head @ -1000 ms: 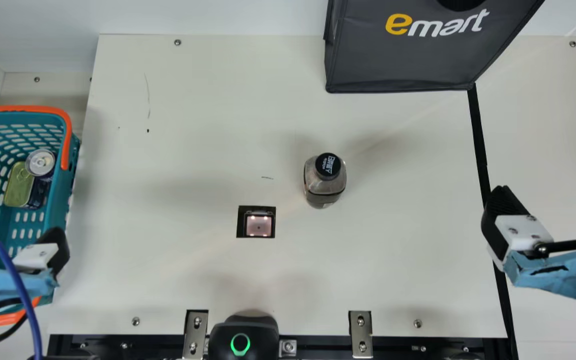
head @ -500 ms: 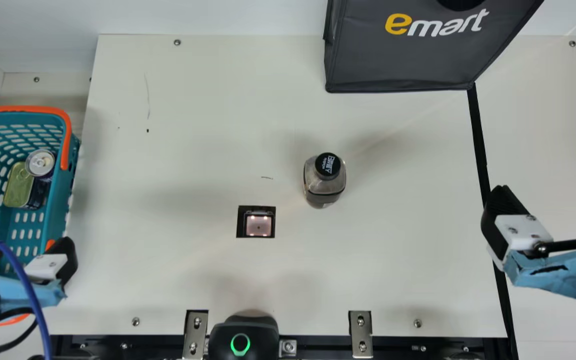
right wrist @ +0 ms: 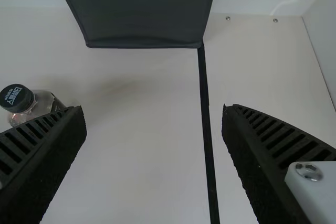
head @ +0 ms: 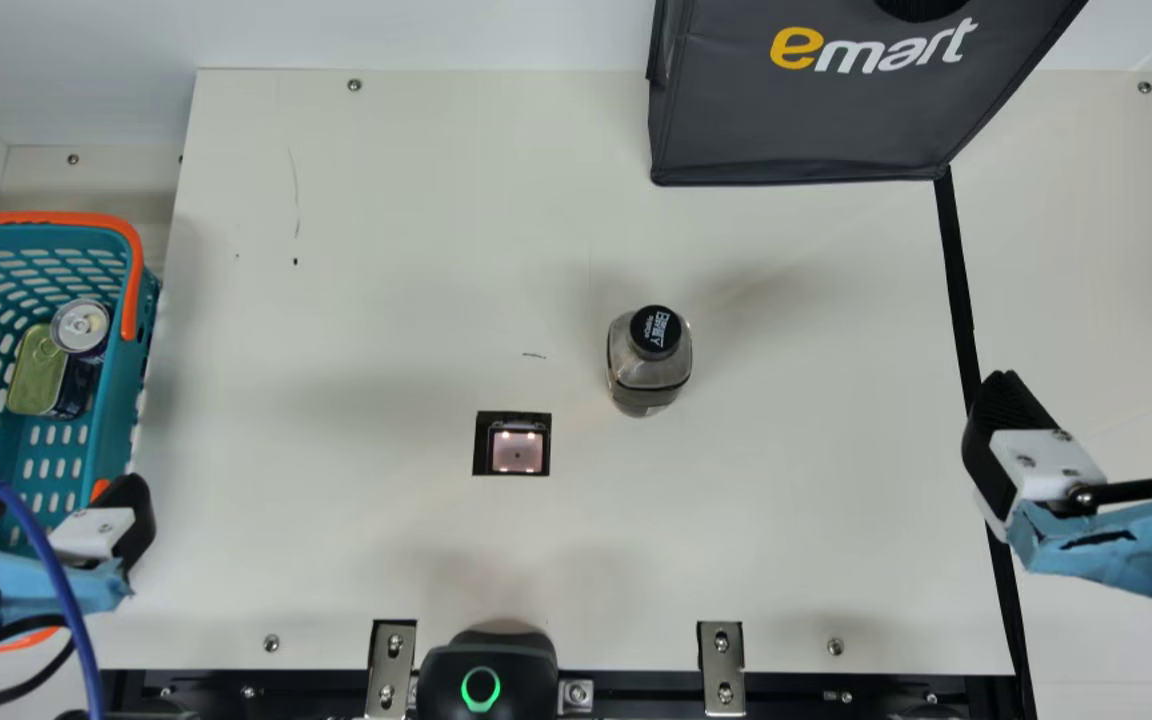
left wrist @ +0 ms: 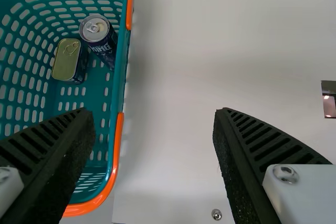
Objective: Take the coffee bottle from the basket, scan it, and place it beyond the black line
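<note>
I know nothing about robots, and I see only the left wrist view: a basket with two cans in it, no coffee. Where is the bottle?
Observer: The coffee bottle stands upright on the table, between the scanner window and the black line.
Operator: So it isn't past that line?
Observer: Not yet; it is on the same side as the basket.
Operator: Is the right gripper holding it?
Observer: No, that one is open, with nothing between its fingers.

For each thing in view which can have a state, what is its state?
Coffee bottle: upright, capped
Scanner window: lit
Black device: green ring lit
Basket: partly filled
Flat tin: closed
Drink can: closed
Left gripper: open, empty
Right gripper: open, empty
</note>
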Tool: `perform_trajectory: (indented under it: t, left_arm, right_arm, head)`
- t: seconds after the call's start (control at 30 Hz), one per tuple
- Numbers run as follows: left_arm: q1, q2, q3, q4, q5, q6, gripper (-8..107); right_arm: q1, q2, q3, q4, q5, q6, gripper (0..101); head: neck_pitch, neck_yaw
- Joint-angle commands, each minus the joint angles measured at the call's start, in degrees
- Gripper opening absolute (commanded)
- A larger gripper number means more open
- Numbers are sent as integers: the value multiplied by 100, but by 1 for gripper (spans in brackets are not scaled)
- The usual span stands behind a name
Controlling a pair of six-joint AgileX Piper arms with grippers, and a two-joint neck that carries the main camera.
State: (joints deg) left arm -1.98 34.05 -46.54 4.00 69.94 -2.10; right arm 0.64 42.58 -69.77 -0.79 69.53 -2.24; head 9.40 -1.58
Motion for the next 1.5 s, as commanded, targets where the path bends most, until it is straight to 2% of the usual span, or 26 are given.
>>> perform_trajectory:
  t: [0.0, 0.4, 0.77, 1.47]
  left_arm:
    - [0, 0, 0, 0, 0, 0, 90]
    - [0, 0, 0, 0, 0, 0, 90]
    - [0, 0, 0, 0, 0, 0, 90]
    - [0, 0, 0, 0, 0, 0, 90]
  right_arm:
    - [0, 0, 0, 0, 0, 0, 91]
    - [31, 18, -2, 12, -6, 24, 91]
    - [354, 175, 51, 78, -63, -16, 91]
    - [1539, 1099, -162, 153, -321, -87, 91]
  head:
    - [-148, 0]
    - [-148, 0]
    - [-148, 0]
    - [-148, 0]
